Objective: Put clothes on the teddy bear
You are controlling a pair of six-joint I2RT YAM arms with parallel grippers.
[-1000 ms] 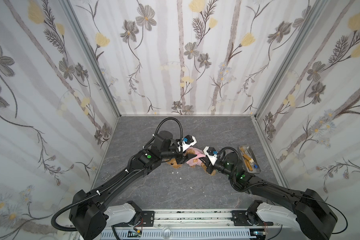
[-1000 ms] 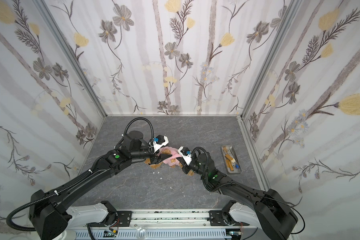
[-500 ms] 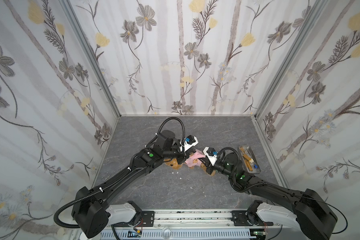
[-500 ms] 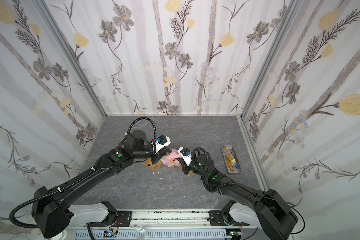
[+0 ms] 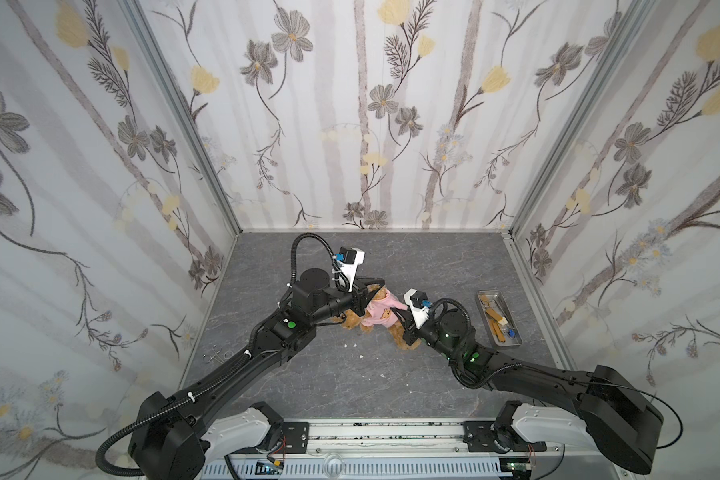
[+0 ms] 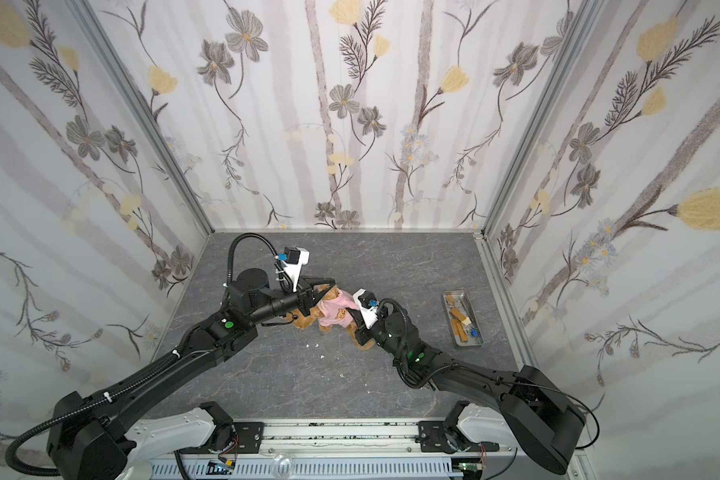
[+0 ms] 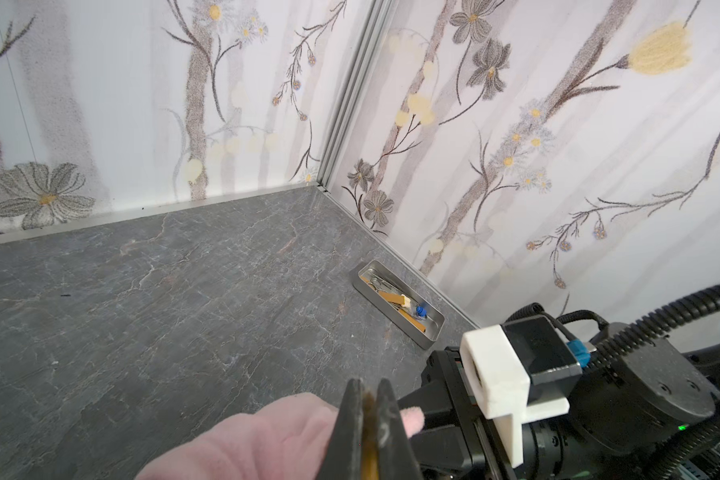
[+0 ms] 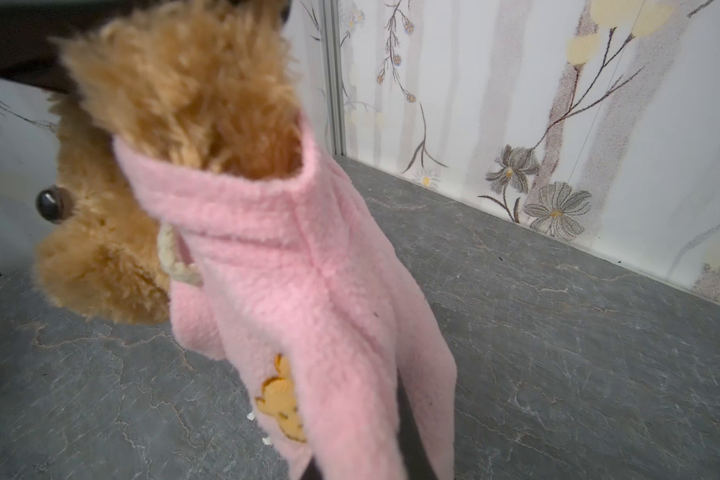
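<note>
Nearby, tool-filled tray point(image 5: 511, 318), left claw point(image 7: 367, 388) pinching teddy bear point(image 8: 175, 83), right claw point(image 7: 412, 419) pinching hoodie point(image 8: 300, 291)

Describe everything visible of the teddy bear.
The teddy bear is fluffy golden-brown plush with a dark bead on its face. A pink hoodie covers its body, head poking out the neck. Bare legs stick out, at the table centre. The left gripper pinches fur at its arm; the right gripper grips the hoodie's hem.
</note>
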